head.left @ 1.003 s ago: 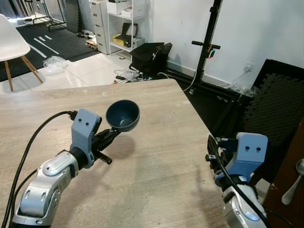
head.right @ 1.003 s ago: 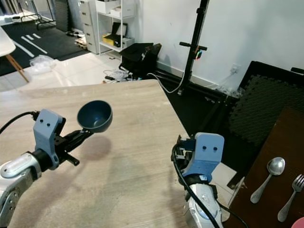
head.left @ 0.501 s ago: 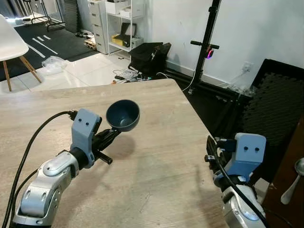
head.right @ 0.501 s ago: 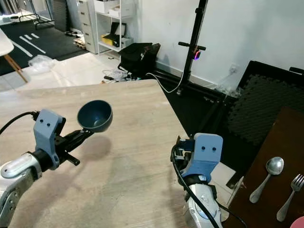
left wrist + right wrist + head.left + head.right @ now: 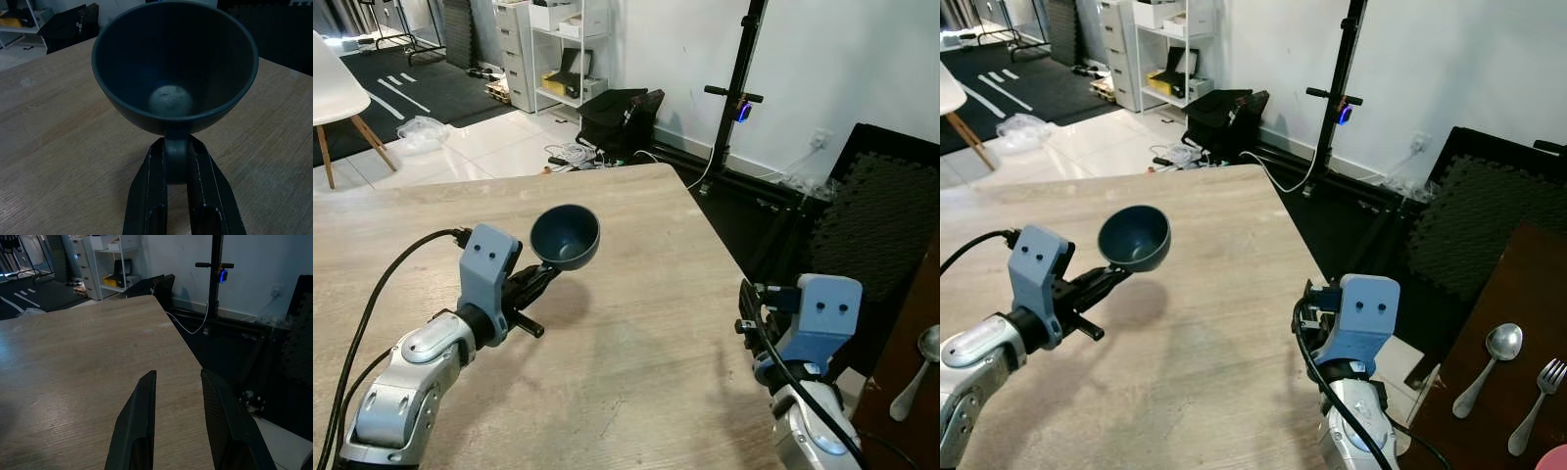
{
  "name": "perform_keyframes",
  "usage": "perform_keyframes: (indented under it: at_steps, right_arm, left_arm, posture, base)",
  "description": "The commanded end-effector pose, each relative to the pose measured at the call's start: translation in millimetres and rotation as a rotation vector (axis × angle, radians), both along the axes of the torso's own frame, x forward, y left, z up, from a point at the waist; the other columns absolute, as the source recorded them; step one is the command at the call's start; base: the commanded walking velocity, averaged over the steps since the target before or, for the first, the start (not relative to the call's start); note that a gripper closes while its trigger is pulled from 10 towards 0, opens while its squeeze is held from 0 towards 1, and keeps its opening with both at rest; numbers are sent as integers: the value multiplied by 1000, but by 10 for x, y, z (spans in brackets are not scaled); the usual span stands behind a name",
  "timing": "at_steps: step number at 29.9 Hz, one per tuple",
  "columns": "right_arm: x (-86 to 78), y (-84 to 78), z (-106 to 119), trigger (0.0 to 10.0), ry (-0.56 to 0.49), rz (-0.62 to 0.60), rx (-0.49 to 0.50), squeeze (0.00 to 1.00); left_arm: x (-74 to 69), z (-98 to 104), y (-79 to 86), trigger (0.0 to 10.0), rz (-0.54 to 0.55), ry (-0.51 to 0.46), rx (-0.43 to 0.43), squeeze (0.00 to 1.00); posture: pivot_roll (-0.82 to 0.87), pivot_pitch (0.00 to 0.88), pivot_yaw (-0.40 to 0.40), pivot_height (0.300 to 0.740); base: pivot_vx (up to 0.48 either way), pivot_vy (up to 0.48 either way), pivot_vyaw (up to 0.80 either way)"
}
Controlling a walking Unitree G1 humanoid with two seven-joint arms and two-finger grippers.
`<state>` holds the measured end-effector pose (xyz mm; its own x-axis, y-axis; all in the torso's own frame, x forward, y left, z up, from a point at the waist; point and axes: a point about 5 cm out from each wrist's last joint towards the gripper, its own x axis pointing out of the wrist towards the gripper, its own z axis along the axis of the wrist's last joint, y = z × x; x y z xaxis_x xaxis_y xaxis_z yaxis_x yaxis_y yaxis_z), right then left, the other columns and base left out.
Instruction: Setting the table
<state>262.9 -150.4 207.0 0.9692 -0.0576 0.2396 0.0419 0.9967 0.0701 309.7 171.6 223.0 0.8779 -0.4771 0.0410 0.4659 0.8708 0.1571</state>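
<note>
Nearest, at the right edge of the pale wooden table [image 5: 636,333]: right gripper [image 5: 178,421], black fingers parted, holding nothing. To its right, on a dark brown surface [image 5: 1518,294]: silver metal spoon [image 5: 1484,362] and fork [image 5: 1531,401]. Farther left, above the tabletop: left gripper [image 5: 177,178], clamped on the base of a dark blue round bowl [image 5: 565,236], held tilted, clear of the wood. Beyond, a black stand [image 5: 729,108] by the white wall.

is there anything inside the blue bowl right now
No, the left wrist view shows the blue bowl empty down to its bare bottom, held by the left gripper.
</note>
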Motion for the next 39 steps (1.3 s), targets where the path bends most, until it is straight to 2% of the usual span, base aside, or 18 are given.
perform_keyframes:
  at_steps: [1,26,39]
  right_arm:
    - [-16,-14,-37,10000,13,-8,-5,0]
    - [-29,-9,-50,10000,19,-5,4,0]
    - [-23,-13,-48,10000,20,-6,12,0]
  left_arm:
    - [-3,-54,11,10000,4,12,13,0]
    - [-9,-56,5,10000,0,8,15,0]
    - [6,-61,-5,10000,-4,6,16,0]
  posture:
    - [17,79,54,740]
    - [23,86,51,740]
    - [19,86,52,740]
  base:
    - [0,0,0]
    - [0,0,0]
    - [397,0,-800]
